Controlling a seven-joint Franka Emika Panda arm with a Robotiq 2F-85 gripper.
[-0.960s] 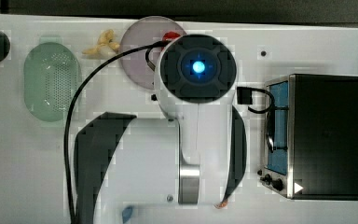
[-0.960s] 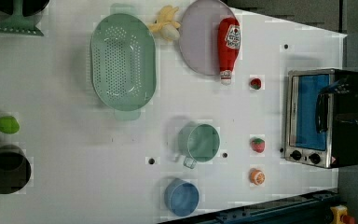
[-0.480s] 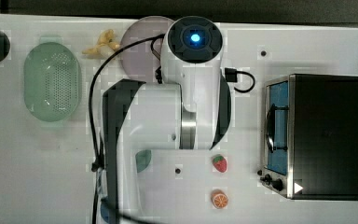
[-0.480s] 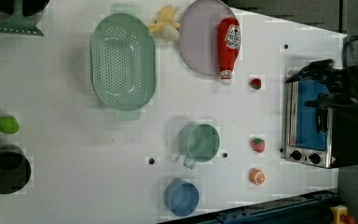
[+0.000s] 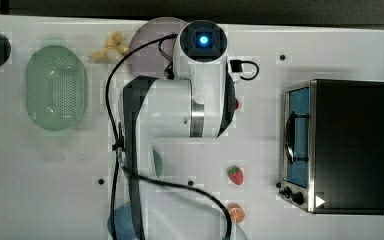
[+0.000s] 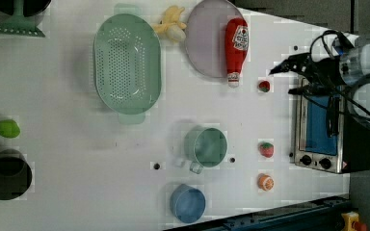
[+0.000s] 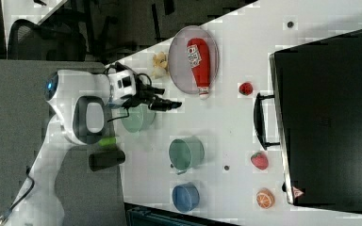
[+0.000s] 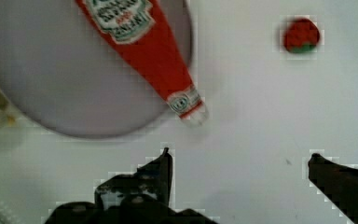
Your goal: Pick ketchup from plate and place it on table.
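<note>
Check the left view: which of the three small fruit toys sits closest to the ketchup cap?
The dark red one beside the cap of the ketchup, at the toaster oven's top corner. The strawberry and orange slice lie further down.

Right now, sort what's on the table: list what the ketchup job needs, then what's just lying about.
Job: ketchup bottle, lying on the plate with its cap past the rim; table; open gripper.

Lying about: green colander, toaster oven, green cup, blue cup, strawberry, orange slice.
</note>
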